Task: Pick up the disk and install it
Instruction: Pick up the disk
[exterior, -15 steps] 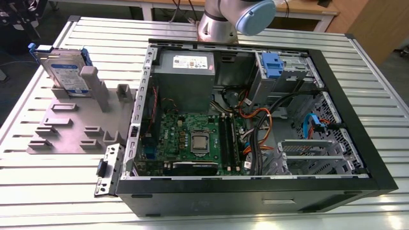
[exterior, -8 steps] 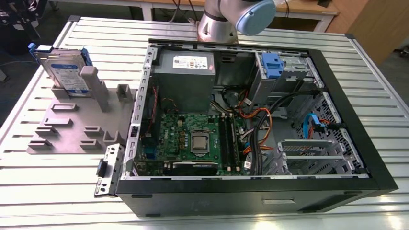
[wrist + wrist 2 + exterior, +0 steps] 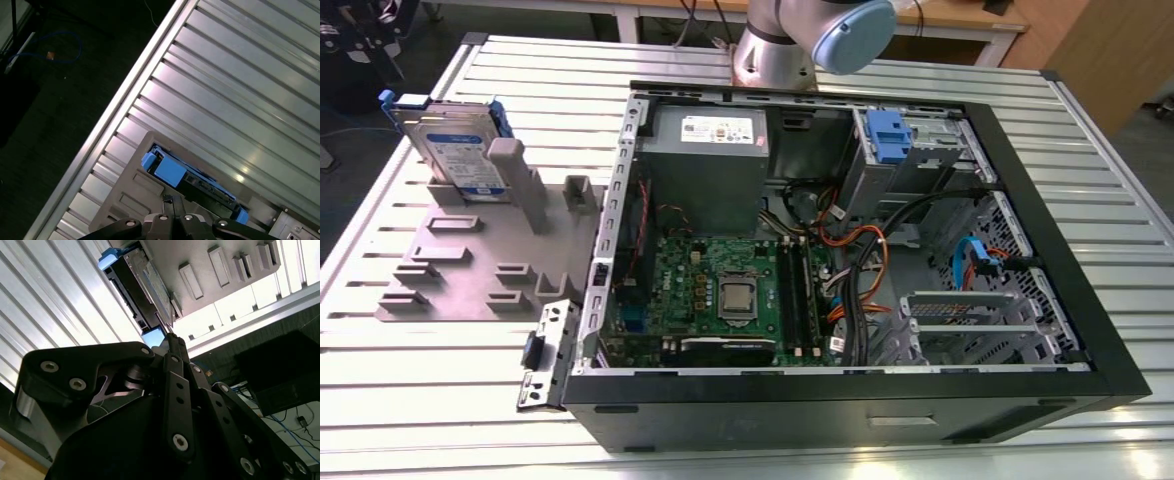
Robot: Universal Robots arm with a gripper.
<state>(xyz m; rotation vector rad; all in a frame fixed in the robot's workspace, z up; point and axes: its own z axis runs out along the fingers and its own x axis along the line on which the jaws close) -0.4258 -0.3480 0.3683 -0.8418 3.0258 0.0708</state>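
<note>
The disk point(image 3: 454, 150) is a silver-grey drive with a white-and-blue label in a blue carrier. It stands on edge in a grey slotted holder point(image 3: 480, 265) at the exterior view's left. Both wrist views look down on the disk point(image 3: 150, 287) point(image 3: 172, 172) from above its upper edge. My gripper point(image 3: 170, 337) point(image 3: 172, 202) hangs over the disk, apart from it. Its fingertips point(image 3: 167, 204) are shut together with nothing between them.
An open computer case point(image 3: 1067, 260) lies on the ribbed metal table point(image 3: 440, 400), to the holder's right in the exterior view. Inside are a grey power supply point(image 3: 707, 150), a motherboard point(image 3: 720, 290), cables and a drive bay with a blue carrier point(image 3: 887, 135). The arm's base point(image 3: 781, 50) stands behind the case.
</note>
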